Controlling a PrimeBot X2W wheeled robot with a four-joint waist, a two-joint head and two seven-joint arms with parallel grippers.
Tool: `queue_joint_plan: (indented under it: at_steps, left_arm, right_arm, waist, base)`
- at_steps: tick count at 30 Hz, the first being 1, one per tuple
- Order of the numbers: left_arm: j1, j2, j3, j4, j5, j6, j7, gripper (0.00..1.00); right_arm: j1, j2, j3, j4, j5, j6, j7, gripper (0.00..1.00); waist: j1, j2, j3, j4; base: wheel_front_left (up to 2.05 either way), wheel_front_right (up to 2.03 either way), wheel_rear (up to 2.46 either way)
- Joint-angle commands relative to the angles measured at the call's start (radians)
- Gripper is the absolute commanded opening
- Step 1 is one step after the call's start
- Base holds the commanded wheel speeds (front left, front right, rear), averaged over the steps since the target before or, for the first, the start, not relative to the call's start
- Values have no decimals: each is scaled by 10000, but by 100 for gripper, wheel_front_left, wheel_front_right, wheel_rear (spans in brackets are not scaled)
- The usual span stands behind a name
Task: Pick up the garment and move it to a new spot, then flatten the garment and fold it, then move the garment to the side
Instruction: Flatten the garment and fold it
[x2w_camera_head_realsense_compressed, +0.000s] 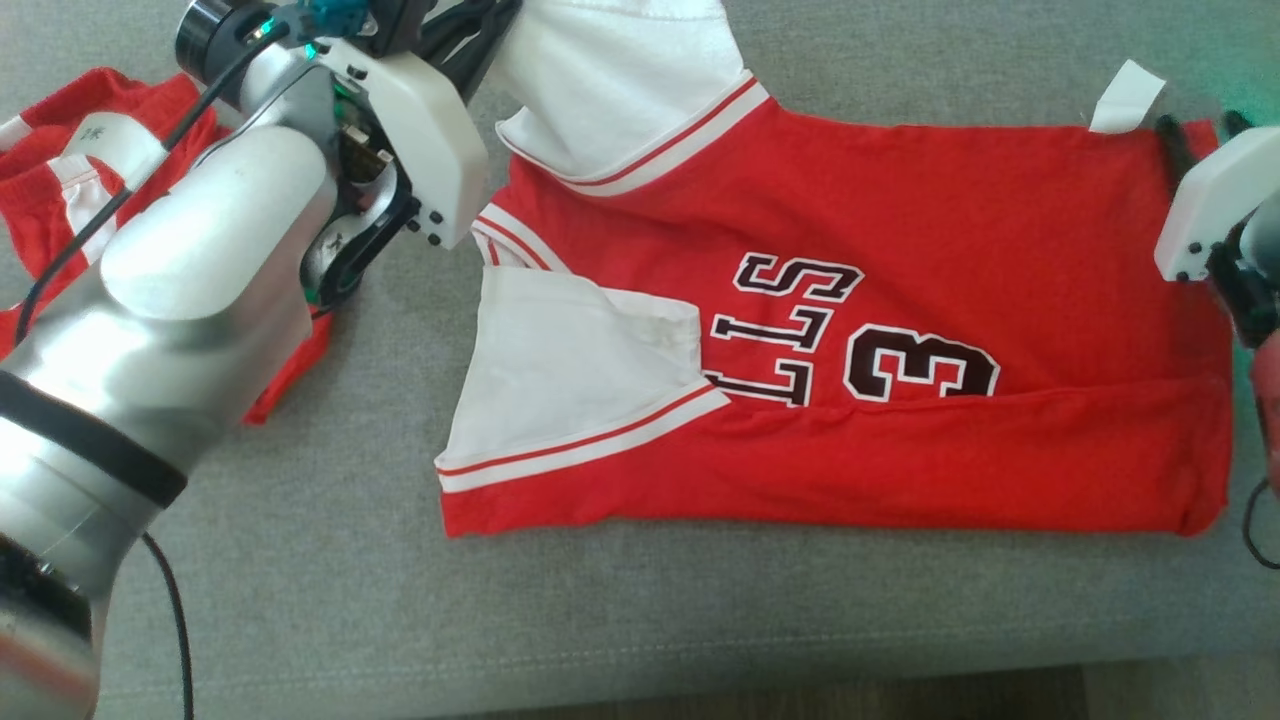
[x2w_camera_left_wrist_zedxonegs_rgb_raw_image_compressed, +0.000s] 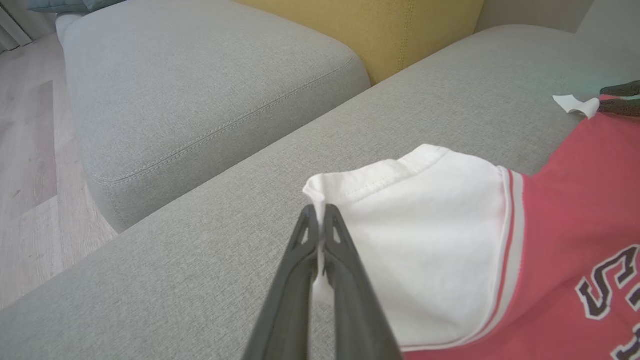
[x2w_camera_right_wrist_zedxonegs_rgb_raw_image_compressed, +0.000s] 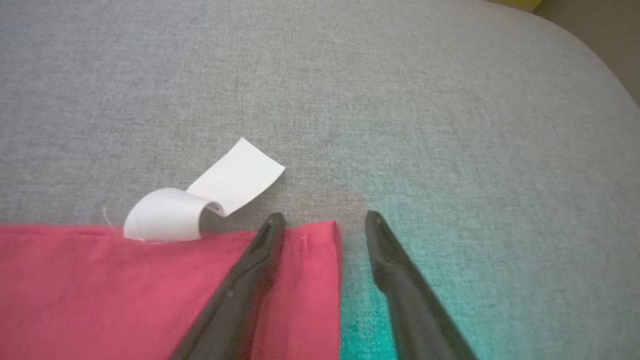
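The garment (x2w_camera_head_realsense_compressed: 900, 300) is a red jersey with white sleeves and dark lettering, lying spread on the grey sofa seat (x2w_camera_head_realsense_compressed: 700, 620). Its lower long edge is folded up over the body. My left gripper (x2w_camera_head_realsense_compressed: 497, 40) is at the top left, shut on the hem of the upper white sleeve (x2w_camera_left_wrist_zedxonegs_rgb_raw_image_compressed: 425, 240). The left wrist view shows its fingertips (x2w_camera_left_wrist_zedxonegs_rgb_raw_image_compressed: 317, 212) pinching that hem. My right gripper (x2w_camera_head_realsense_compressed: 1200, 135) is at the jersey's far right corner. It stands open there, one finger on the red cloth (x2w_camera_right_wrist_zedxonegs_rgb_raw_image_compressed: 125, 290) and the other on bare seat, the right gripper (x2w_camera_right_wrist_zedxonegs_rgb_raw_image_compressed: 324, 220) straddling the corner.
A white label (x2w_camera_right_wrist_zedxonegs_rgb_raw_image_compressed: 200, 200) curls up from the hem beside my right gripper. A second red and white garment (x2w_camera_head_realsense_compressed: 60, 170) lies crumpled at the far left, partly behind my left arm. Beyond the sleeve are a grey cushion (x2w_camera_left_wrist_zedxonegs_rgb_raw_image_compressed: 200, 85), a yellow backrest (x2w_camera_left_wrist_zedxonegs_rgb_raw_image_compressed: 400, 30) and wooden floor (x2w_camera_left_wrist_zedxonegs_rgb_raw_image_compressed: 30, 150).
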Motion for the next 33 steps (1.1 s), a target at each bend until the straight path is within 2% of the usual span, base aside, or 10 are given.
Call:
queue_joint_plan:
  at_steps: [1,5,11,17,29,33]
  left_arm:
    - [-467,432,397,-213,-55,106,29,0]
    - [-522,515,431,-187,-47,180,9,0]
    - [-832,624,689,46,-34,483,-231,0]
    - [-1416,573,915,588,60,617,-581,0]
    - [-2588,-77,1054,2281,290,450,-1362,0]
    - [-2308,-400,843,2727,363,162,-1618,0]
  right_arm:
    - [-59,-202,309,-2,183,-7,-90,0]
    - [-314,-381,290,80,349,-7,-417,0]
    - [-995,-572,44,155,357,-7,-1480,0]
    - [-1889,-499,-468,431,194,-7,-2409,0]
    - [-3452,-135,-831,1018,-314,-7,-3969,0]
    - [-3138,81,-360,1539,-224,-7,-4078,0]
  waist:
    - [0,0,7,-9]
    - [0,0,32,-15]
    - [0,0,165,4]
    - [0,0,362,9]
    - [0,0,639,34]
    - [0,0,411,66]
  base:
    - [0,0,0]
    - [0,0,0]
    - [0,0,0]
    - [0,0,0]
    - [0,0,0]
    - [0,0,0]
